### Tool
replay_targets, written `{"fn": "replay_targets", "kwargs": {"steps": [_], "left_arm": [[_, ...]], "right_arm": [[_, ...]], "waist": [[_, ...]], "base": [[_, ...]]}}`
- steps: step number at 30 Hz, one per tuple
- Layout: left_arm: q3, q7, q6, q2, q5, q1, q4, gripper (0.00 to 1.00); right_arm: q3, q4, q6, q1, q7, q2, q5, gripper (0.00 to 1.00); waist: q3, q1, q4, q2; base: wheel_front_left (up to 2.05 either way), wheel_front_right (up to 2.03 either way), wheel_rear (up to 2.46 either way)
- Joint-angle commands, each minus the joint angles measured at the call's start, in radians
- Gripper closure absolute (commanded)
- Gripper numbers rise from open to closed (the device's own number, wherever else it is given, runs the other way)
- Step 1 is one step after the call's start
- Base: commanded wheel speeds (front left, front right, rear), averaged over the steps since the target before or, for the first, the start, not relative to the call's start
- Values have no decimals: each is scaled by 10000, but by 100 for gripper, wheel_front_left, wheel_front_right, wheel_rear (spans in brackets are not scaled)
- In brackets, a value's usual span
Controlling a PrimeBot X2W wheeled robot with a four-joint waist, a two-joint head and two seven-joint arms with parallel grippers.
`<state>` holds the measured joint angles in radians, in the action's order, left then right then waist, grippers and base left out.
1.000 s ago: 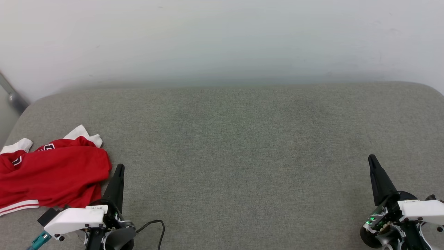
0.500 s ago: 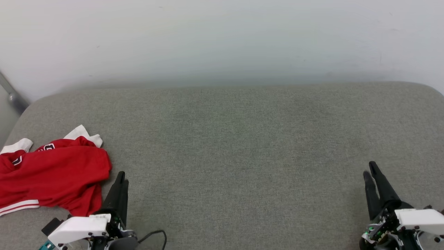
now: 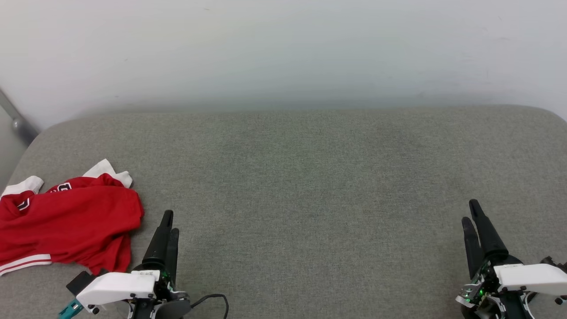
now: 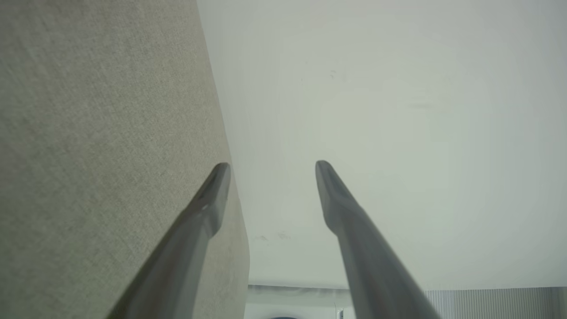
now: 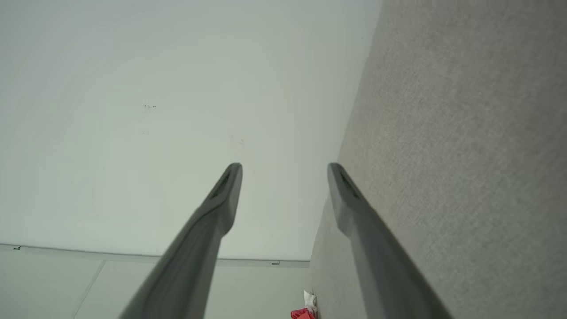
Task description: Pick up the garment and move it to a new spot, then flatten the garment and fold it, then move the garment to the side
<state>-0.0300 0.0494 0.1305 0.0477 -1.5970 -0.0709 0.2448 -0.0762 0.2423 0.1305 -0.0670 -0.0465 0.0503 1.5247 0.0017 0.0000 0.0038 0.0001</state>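
Left gripper [image 3: 171,221] and right gripper [image 3: 469,210]: fingers apart, both empty. Garment [image 3: 66,221] lies crumpled at the fabric surface's [image 3: 310,177] left end, just beside the left gripper. The head view's left edge cuts it off. Its lettering is partly hidden and unreadable.

Garment [image 3: 66,221]: red body, just left of the left gripper [image 3: 171,221]; white sleeves at the far edge; red-and-white striped trim on the near hem; black lettering outlined in white.
Left gripper: black fingers [image 3: 161,241], white housing [image 3: 117,285], teal plug [image 3: 68,309] and black cable [image 3: 212,299] behind it.
Right gripper [image 3: 469,211]: black fingers [image 3: 487,235], white casing [image 3: 529,274], small green light [image 3: 476,292].
Cushion [image 3: 310,177]: grey-green, finely flecked weave, under and between both grippers.
Wall [image 3: 283,53]: plain off-white, beyond the fingertips.
Pole [image 3: 15,122]: grey, far left of the left gripper.
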Motion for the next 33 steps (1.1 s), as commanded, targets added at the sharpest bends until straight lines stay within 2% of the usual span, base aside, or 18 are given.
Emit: {"fn": "replay_targets", "kwargs": {"steps": [1,7,22,33], "left_arm": [[223,-153,4,106,274,-275,-265,0],[440,-383,4,186,962,-297,-363,0],[690,-970,4,173,4055,-262,-541,0],[812,-1350,4,298,6501,-315,-475,0]], "right_arm": [[92,-293,2,-187,142,35,-525,0],[276,-442,2,-171,358,87,-1869,0],[515,-424,2,-181,950,99,-5904,0],[606,-215,3,-284,1315,63,-8283,0]], "waist": [[-4,0,2,-1],[-12,0,12,-1],[-55,0,-11,-1],[-84,0,-17,-1]], "base": [[0,0,0],[0,0,0],[0,0,0],[0,0,0]]}}
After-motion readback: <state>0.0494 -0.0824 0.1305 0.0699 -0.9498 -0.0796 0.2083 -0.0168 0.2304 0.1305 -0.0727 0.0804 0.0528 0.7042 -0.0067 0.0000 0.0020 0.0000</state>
